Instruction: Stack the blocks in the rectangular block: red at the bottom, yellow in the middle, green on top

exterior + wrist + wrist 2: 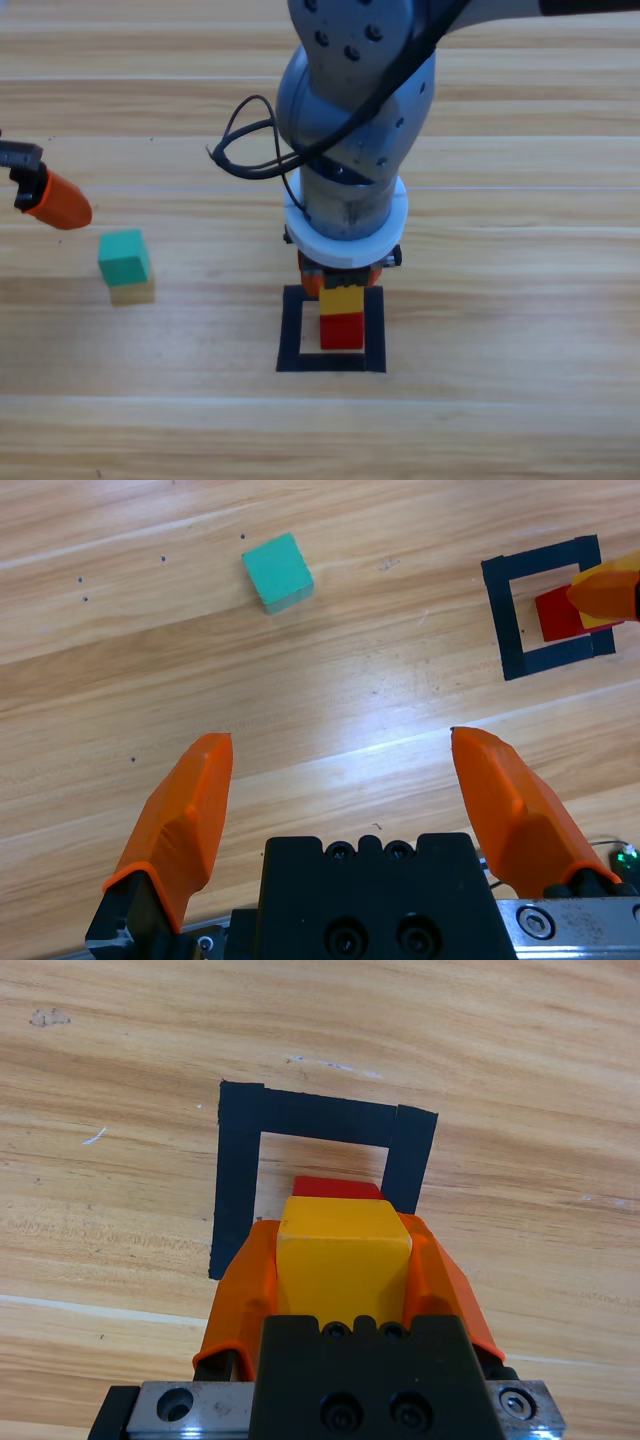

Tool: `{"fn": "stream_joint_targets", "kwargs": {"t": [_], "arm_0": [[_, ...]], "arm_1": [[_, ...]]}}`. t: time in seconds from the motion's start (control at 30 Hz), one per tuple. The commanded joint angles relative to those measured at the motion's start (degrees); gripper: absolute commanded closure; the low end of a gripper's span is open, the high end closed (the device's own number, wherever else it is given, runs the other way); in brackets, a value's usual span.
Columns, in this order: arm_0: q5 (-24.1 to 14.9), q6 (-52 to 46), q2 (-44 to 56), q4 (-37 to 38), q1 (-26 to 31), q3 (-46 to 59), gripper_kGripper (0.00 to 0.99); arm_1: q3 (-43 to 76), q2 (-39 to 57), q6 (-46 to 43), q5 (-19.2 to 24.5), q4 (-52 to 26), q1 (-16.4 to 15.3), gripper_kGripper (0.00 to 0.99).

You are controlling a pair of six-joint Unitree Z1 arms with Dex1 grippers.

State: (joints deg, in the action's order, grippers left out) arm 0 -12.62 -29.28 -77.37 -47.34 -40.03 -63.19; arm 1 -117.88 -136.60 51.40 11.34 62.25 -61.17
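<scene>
Red (342, 331) inside rectangular block (291, 330); right gripper (343, 1260) clamps yellow (340, 1260) above it (unreleased); green (124, 257) left, unstacked; left gripper (345, 780) wide.

We've got open counter (500, 420) all around the green cube (124, 256); the right tool (341, 283) crowds the taped square (292, 330).

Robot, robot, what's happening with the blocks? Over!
Right gripper shut on yellow cube, over red cube inside tape square. Left gripper open, waiting at left edge. Green cube untouched, nothing blocking.
</scene>
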Motion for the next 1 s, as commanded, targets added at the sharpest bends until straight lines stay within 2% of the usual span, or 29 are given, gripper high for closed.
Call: {"fn": "stream_joint_targets", "kwargs": {"t": [0.03,0.27,0.33,0.37,0.4,0.43,0.77,1.0], "arm_0": [[0.41,0.71,-1.73,1.37,1.27,1.75,0.059],[0.5,0.71,-1.73,1.37,1.27,1.75,0.059],[0.58,0.71,-1.73,1.37,1.27,1.75,0.059],[0.58,0.71,-1.73,1.37,1.27,1.75,0.059],[0.58,0.71,-1.73,1.37,1.27,1.75,0.059],[0.58,0.71,-1.73,1.46,1.27,1.75,0.059],[1.02,0.71,-1.73,2.34,1.27,2.45,0.059],[1.37,0.1,-1.64,3.48,3.38,1.66,0.057]], "arm_1": [[-0.42,-4.99,-0.34,-0.09,0.6,-0.62,0.99],[-0.59,-5.25,-0.42,-0.36,0.6,-0.62,0.972],[-1.3,-5.87,-0.86,-0.97,0.6,-0.53,0.781],[-1.83,-6.22,-0.95,-1.06,0.6,-0.53,0.541],[-2.0,-6.48,-0.95,-1.06,0.6,-0.44,0.243],[-1.91,-6.48,-0.86,-0.97,0.6,-0.35,0.013],[-2.09,-3.5,-1.04,-0.62,0.86,-0.27,0.0],[-1.65,5.47,-3.32,1.05,0.77,-0.62,0.0]]}}
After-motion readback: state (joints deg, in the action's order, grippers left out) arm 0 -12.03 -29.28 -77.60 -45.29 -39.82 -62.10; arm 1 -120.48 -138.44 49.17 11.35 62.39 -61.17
